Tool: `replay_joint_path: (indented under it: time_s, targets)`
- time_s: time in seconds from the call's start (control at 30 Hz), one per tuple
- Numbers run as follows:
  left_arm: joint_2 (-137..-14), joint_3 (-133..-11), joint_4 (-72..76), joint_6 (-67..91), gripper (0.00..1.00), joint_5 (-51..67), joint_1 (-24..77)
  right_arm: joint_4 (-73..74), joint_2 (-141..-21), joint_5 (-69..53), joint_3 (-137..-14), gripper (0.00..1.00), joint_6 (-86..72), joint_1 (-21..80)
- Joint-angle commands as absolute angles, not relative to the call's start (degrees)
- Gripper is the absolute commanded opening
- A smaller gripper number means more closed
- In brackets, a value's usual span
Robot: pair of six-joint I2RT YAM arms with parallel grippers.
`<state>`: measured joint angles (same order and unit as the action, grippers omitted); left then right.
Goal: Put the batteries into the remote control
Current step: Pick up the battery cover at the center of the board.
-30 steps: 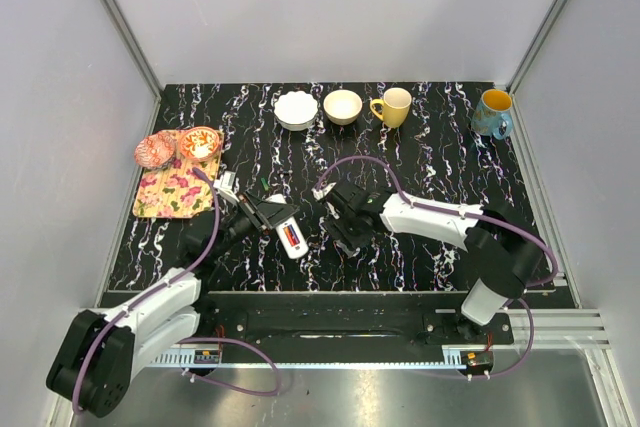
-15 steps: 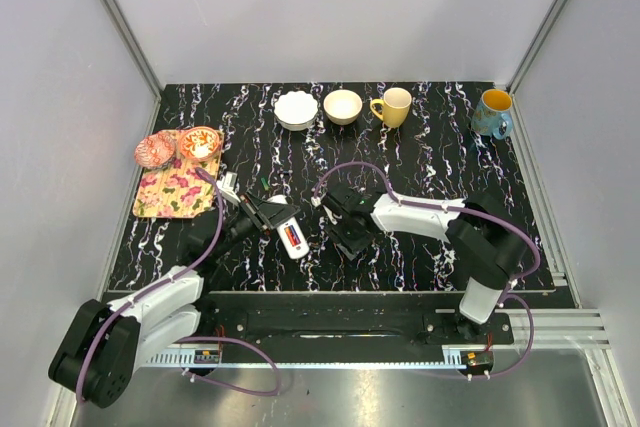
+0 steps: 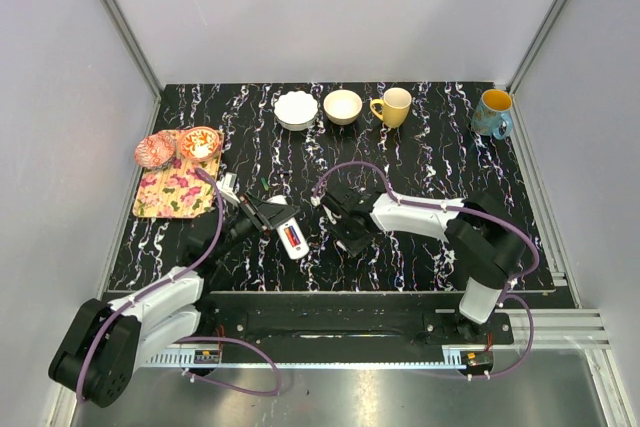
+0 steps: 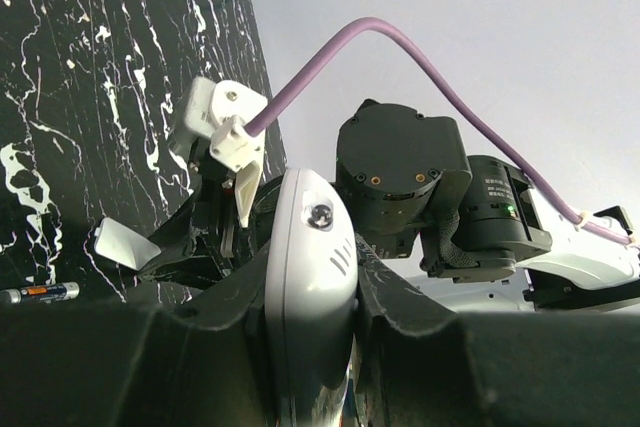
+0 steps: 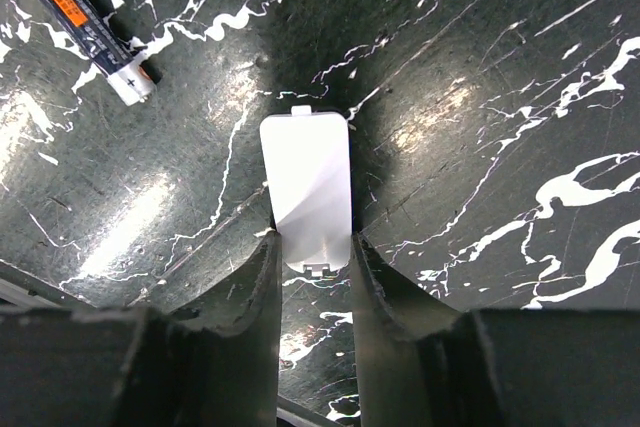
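Note:
My left gripper (image 4: 305, 299) is shut on the remote control (image 4: 305, 267), a slim white bar held by its long sides. From above, the remote control (image 3: 289, 237) lies tilted with its compartment open and reddish and dark batteries (image 3: 292, 236) inside it. One loose battery (image 5: 86, 23), black with an orange band, lies on the table; the left wrist view shows this battery (image 4: 40, 293) too. My right gripper (image 5: 312, 247) is down on the table with both fingers pressed against the sides of the small white cover piece (image 5: 308, 187), which lies flat.
A white bowl (image 3: 295, 109), a tan bowl (image 3: 343, 106), a yellow mug (image 3: 394, 106) and a teal mug (image 3: 492, 113) line the table's far edge. A floral tray (image 3: 170, 193) with two small patterned bowls (image 3: 200, 142) stands at the left.
My right gripper has shifted a little left toward the remote and narrowed its jaws onto the white cover piece. The left gripper and remote have stayed put.

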<state>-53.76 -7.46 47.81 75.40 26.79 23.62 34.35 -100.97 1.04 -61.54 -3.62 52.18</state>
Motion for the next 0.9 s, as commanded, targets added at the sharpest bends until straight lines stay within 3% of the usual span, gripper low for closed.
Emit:
replay_joint_path:
  time_s: [0.0, 0.13, 0.27, 0.67, 0.87]
  targets:
    - [-53.26, -6.77, 52.82, 75.94, 0.00, 27.60, 23.38, 33.40, -101.78, 1.58, -61.79, 0.27, -6.06, 52.38]
    - [-53.61, -6.94, 52.65, 75.67, 0.00, 27.42, 23.47, 32.35, -99.15, 2.46, -60.91, 0.17, -11.84, 51.07]
    - [-55.02, -7.91, 53.35, 75.67, 0.00, 27.07, 23.38, 33.74, -93.19, 6.15, -60.56, 0.00, -18.45, 50.28]
    - [-70.65, -12.30, 68.63, 81.21, 0.00, 19.78, 28.20, 48.50, -76.47, 4.57, -68.46, 0.00, -30.67, 51.24]
    - [-74.88, -14.85, 70.14, 81.74, 0.00, 15.56, 31.37, 57.12, -78.66, 2.20, -78.39, 0.00, -30.76, 55.81]
